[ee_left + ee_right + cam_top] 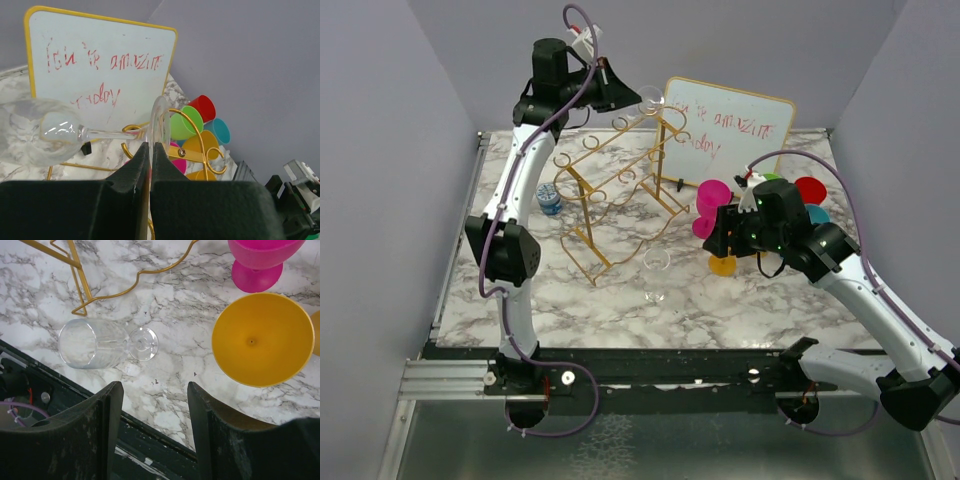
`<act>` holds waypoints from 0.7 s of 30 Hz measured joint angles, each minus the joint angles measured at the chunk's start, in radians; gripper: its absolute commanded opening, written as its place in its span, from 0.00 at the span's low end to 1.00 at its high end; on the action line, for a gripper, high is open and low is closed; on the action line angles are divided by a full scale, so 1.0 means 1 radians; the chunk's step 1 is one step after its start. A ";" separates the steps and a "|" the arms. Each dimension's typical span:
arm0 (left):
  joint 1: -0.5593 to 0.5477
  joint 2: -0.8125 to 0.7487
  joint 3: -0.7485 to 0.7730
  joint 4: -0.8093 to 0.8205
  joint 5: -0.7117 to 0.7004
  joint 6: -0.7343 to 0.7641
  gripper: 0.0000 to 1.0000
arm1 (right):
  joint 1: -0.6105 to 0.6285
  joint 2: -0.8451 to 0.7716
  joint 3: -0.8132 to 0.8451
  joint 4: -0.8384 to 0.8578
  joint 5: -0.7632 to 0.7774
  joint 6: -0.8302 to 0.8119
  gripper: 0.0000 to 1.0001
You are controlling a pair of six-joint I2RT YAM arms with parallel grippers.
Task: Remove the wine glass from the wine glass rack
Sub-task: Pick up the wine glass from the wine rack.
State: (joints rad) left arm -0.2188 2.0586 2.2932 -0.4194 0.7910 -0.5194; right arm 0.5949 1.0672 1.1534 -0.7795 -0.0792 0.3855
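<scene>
The gold wire wine glass rack (620,190) stands at the table's back middle. At its top end a clear wine glass (650,97) lies sideways. In the left wrist view the bowl (40,132) points left and the stem (107,133) runs level past a gold curl of the rack (200,145). My left gripper (151,145) is shut on the rim of the glass's round foot (159,117). My right gripper (155,390) hangs open and holds nothing, above the marble beside the cups. A second clear wine glass (97,343) stands upright there, beside the rack's base rail (80,280).
A gold-framed whiteboard (725,130) stands right behind the rack. Pink (712,195), yellow (260,337) and red (810,188) plastic cups cluster at the right beside my right arm. A small blue-and-white object (549,203) sits left of the rack. Grey walls close in the table.
</scene>
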 measured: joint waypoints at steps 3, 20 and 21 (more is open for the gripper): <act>0.011 -0.004 -0.034 0.048 0.008 -0.021 0.00 | 0.000 0.000 0.000 0.000 0.000 0.000 0.60; 0.055 -0.044 -0.226 0.419 0.110 -0.289 0.00 | 0.000 0.000 0.000 0.000 0.000 0.008 0.60; 0.056 -0.050 -0.230 0.425 0.110 -0.290 0.00 | 0.000 0.000 0.000 0.000 0.000 0.008 0.60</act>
State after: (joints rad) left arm -0.1623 2.0087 2.0632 0.0051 0.9012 -0.8093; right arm 0.5949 1.0668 1.1534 -0.7792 -0.0792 0.3935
